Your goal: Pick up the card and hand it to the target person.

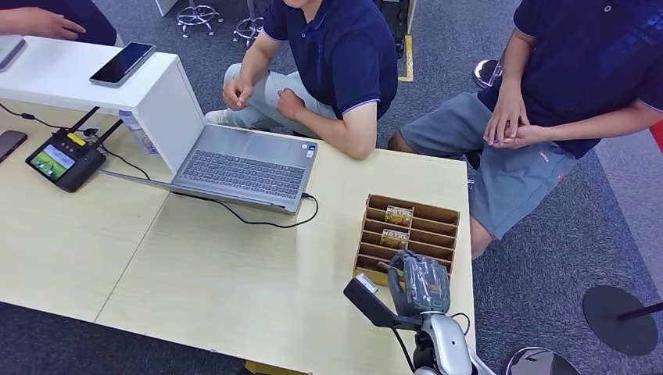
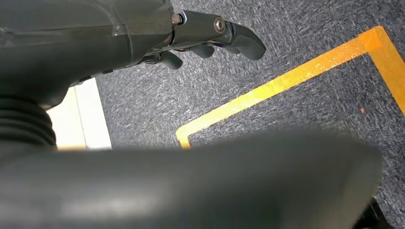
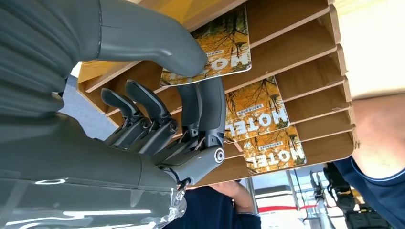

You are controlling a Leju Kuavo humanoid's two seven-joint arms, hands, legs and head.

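The cards (image 3: 210, 45) are printed with yellow autumn foliage and white "HOTEL" lettering; the slotted rack (image 1: 426, 211) is brown, the table (image 1: 234, 273) pale wood, the carpet (image 2: 286, 43) grey, crossed by yellow tape (image 2: 286, 83).

A pale wooden bench (image 1: 195, 273) carries an open laptop (image 1: 238, 166), its black cable (image 1: 266, 223) looping across the top. Near the right edge stands a slotted wooden rack (image 1: 426, 226) with cards (image 1: 397, 216) in its slots. At the left a white riser (image 1: 156, 98) bears a tablet (image 1: 122, 62), and beside it lie a black controller with a screen (image 1: 62, 160) and what may be a phone (image 1: 9, 144).
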